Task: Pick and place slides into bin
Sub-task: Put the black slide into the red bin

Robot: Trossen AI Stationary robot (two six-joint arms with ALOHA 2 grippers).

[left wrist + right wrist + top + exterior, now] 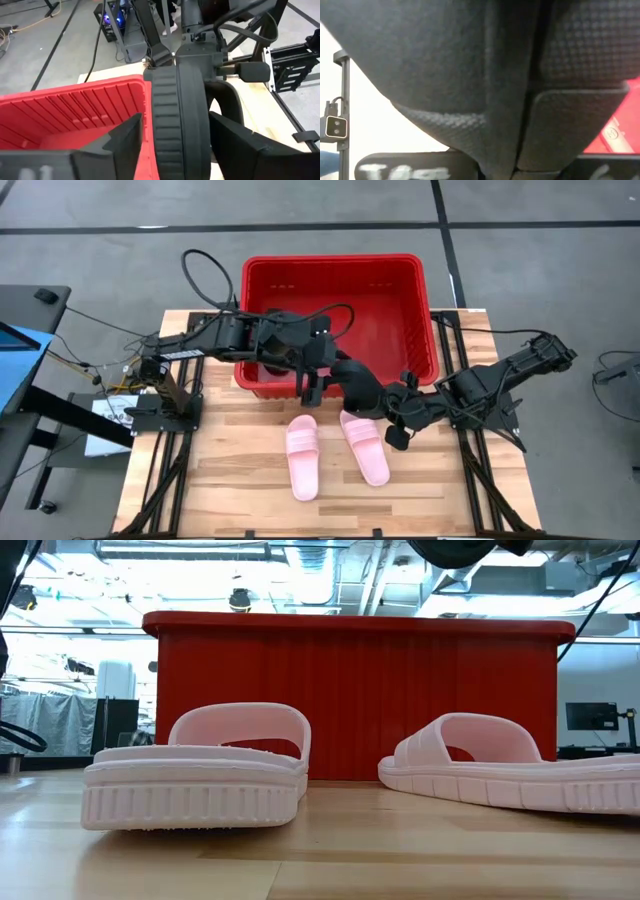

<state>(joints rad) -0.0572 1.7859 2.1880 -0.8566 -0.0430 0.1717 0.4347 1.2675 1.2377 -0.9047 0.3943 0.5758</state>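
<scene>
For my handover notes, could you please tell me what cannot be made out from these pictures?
A fourth slide: none shows; in the high view the left arm covers part of the bin.
Right tool contact: the black slide fills the right wrist view.
Low view: the bin's wall hides its inside; the top edge cuts off both arms.
</scene>
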